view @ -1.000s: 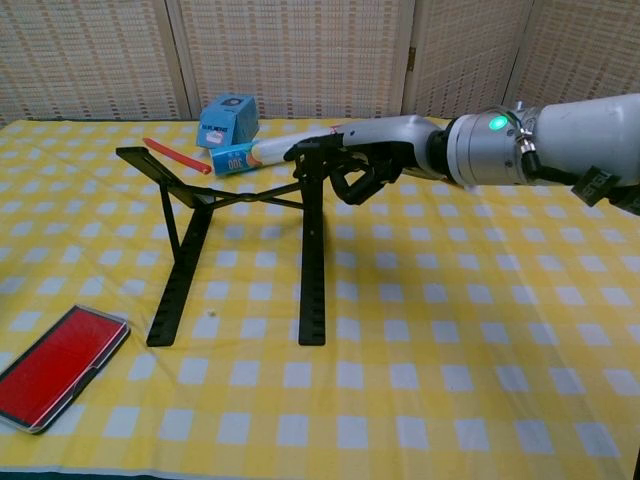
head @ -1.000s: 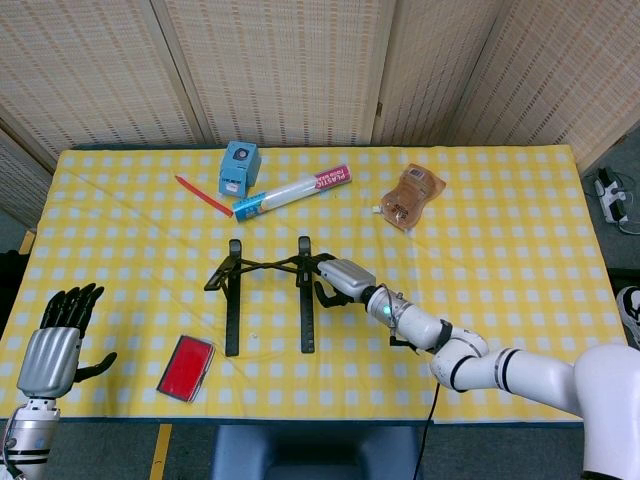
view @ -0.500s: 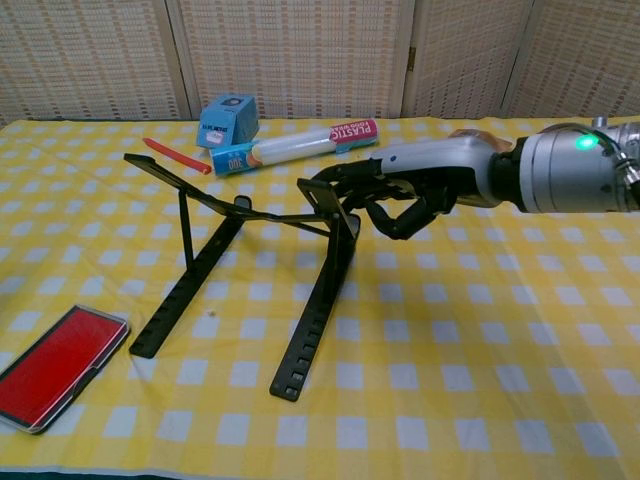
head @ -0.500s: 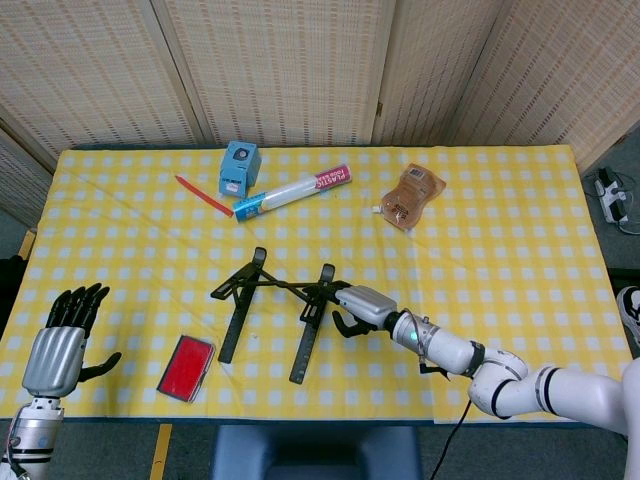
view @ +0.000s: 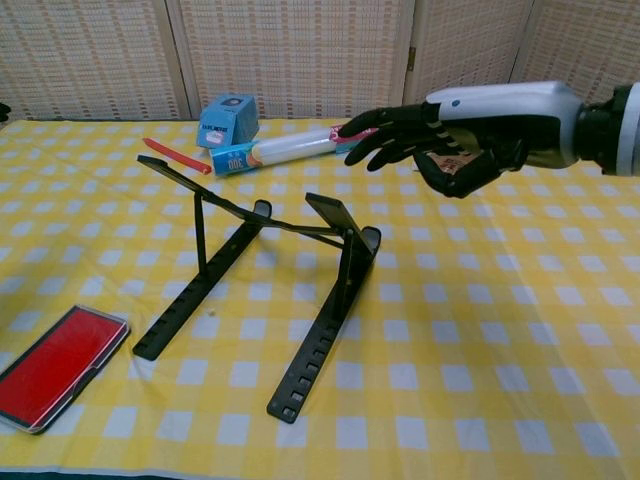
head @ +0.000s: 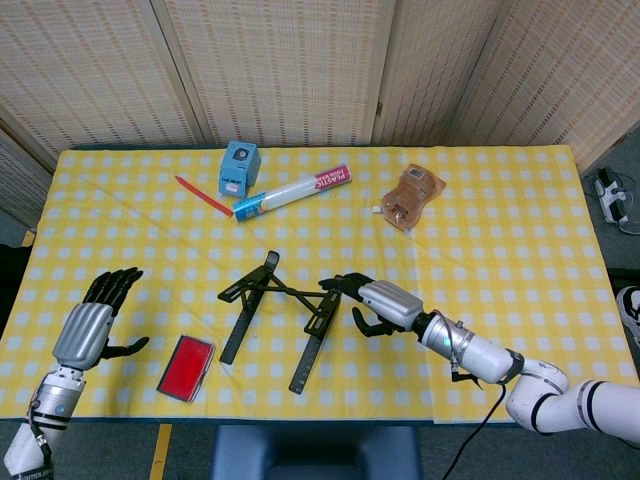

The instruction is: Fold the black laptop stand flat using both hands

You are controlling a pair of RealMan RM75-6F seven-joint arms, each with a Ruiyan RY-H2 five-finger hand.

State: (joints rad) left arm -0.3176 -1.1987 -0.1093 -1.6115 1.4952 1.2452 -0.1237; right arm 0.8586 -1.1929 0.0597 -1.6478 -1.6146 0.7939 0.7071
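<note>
Yellow-checked counter (head: 500, 240) | black laptop stand (head: 285, 310) mid-counter toward front edge, still propped | right hand (view: 440, 135) above it, fingers spread, empty | left hand (head: 95, 320) front-left corner, fingers apart, empty

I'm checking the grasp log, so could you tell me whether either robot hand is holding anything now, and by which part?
Nothing is held. The right robot hand hovers open above the laptop stand, and the left robot hand is open, off to the side.
</note>
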